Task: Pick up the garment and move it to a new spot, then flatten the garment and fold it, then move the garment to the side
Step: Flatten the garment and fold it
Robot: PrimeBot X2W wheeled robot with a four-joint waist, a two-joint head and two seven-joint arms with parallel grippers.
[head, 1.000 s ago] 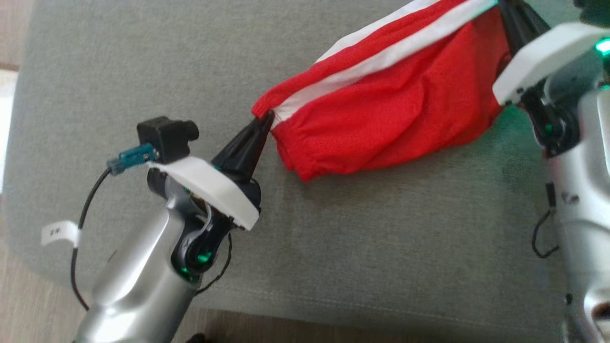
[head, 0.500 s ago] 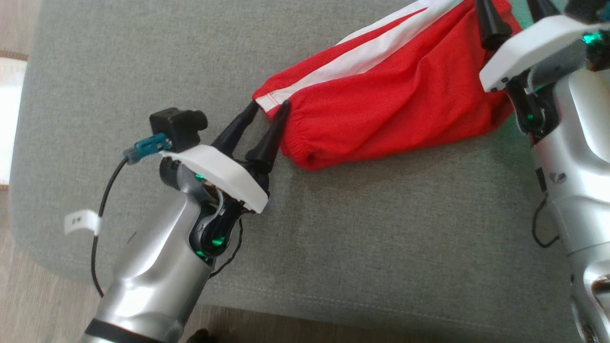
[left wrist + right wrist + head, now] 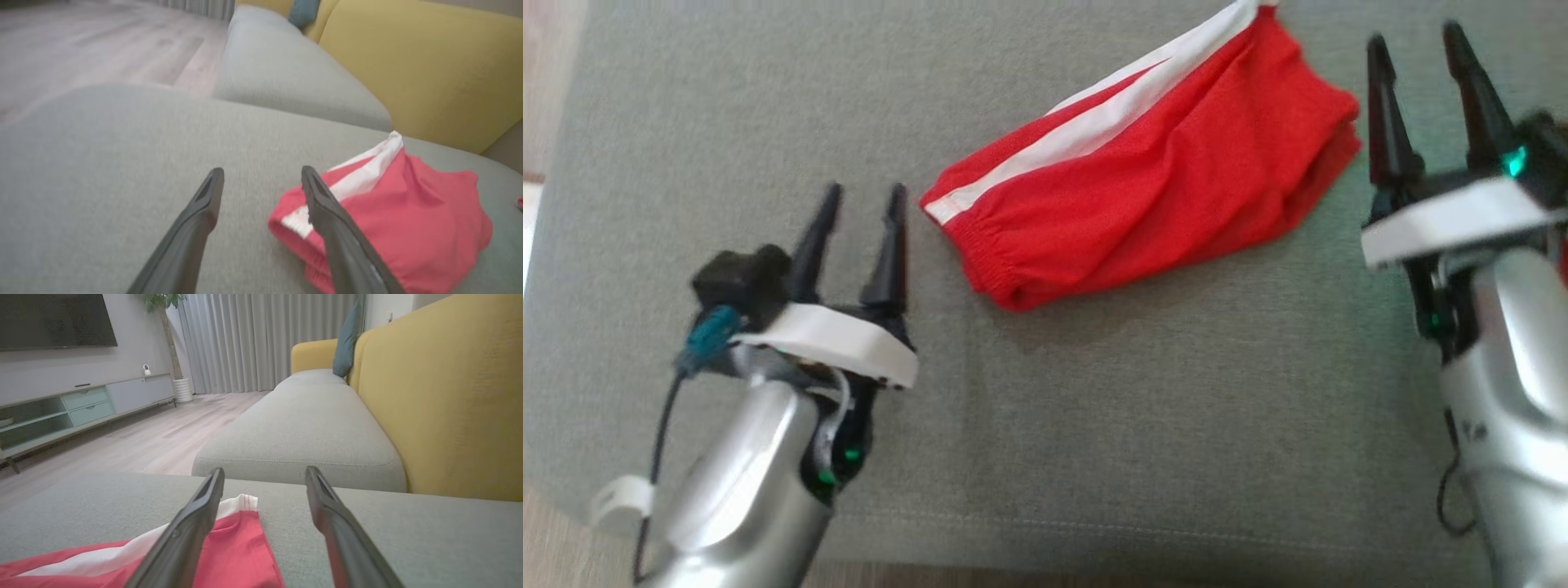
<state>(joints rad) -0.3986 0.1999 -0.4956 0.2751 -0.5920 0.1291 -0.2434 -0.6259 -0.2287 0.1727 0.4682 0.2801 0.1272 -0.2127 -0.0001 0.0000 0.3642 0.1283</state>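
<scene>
Garment released onto cushion, left gripper beside

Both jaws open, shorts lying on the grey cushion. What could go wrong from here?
1. The garment lies bunched and creased; folding it like this may give a lopsided fold.
2. Its layers are stacked at the hem near the left gripper, so a regrasp there might catch only one layer.

The head camera is looking steeply down on the garment and the cushion around it. The left wrist camera is sitting low, just beside the garment's left end, facing the backrest. The right wrist camera is looking low across its right end toward the curtains. All three are sharing the garment.
</scene>
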